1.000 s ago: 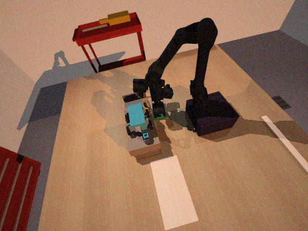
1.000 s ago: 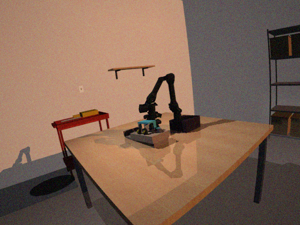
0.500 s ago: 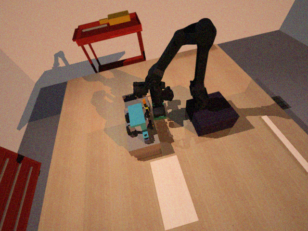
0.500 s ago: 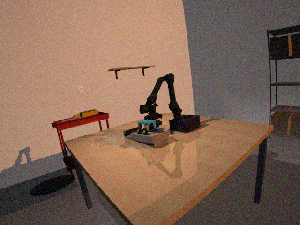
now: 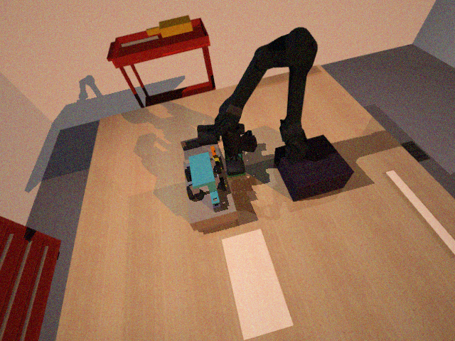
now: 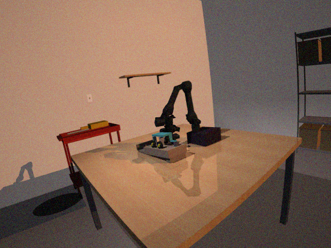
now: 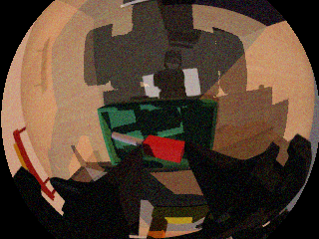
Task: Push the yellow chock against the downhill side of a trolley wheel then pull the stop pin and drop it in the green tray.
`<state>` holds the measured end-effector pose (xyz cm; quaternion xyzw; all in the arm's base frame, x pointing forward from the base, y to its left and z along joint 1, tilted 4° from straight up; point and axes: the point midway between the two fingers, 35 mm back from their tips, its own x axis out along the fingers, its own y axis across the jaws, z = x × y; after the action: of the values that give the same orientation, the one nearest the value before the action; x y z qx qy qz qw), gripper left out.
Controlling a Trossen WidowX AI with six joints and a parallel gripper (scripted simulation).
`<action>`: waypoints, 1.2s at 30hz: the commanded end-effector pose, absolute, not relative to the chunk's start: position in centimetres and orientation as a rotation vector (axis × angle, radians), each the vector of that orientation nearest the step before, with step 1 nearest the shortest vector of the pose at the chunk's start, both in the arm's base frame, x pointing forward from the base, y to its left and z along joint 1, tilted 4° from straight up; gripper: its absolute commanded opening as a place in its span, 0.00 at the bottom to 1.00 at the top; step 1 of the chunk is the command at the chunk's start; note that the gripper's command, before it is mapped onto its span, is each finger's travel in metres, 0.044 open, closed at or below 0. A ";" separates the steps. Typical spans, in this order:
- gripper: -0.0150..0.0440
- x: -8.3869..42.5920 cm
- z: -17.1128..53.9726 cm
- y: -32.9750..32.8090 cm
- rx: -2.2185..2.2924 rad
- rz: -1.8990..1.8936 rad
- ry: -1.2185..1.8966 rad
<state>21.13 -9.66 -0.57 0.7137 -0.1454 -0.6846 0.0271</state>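
The cyan trolley (image 5: 201,170) (image 6: 162,134) stands on the grey ramp (image 5: 205,216) (image 6: 177,154). The chock's orange handle (image 5: 212,150) and yellow body (image 5: 216,159) (image 7: 178,220) are beside the trolley's downhill wheel; the exact contact is too small to tell. No pin shows at the trolley's uphill tab (image 5: 215,198). My gripper (image 5: 235,170) (image 7: 163,147) points down over the green tray (image 7: 105,130), its fingers partly open. The red pin head (image 7: 166,149) shows between and below the fingertips, within the tray's outline, with its shaft (image 7: 125,138) pointing left. Its exact height is unclear.
The ramp lies right beside the tray, with the trolley close to my fingers. The dark base block (image 5: 316,168) (image 6: 204,136) stands on the tray's other side. A red cart (image 5: 161,49) (image 6: 89,134) stands beyond the table edge.
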 end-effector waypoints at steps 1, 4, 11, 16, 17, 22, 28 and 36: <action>0.58 21.1 -0.8 -9.5 2.201 -2.115 -0.459; 0.58 21.1 -1.0 -9.4 2.201 -2.115 -0.459; 0.75 21.2 -0.9 -9.4 2.206 -2.113 -0.450; 0.83 21.2 -0.9 -9.4 2.206 -2.113 -0.450; 0.83 21.2 -0.9 -9.4 2.206 -2.113 -0.450; 0.83 21.2 0.1 -9.3 2.204 -2.114 -0.454; 0.96 21.0 1.9 -9.1 2.202 -2.115 -0.458; 1.00 20.9 4.7 -8.8 2.202 -2.115 -0.458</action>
<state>20.90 -8.87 3.53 0.7126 -0.1450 -0.6859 0.0267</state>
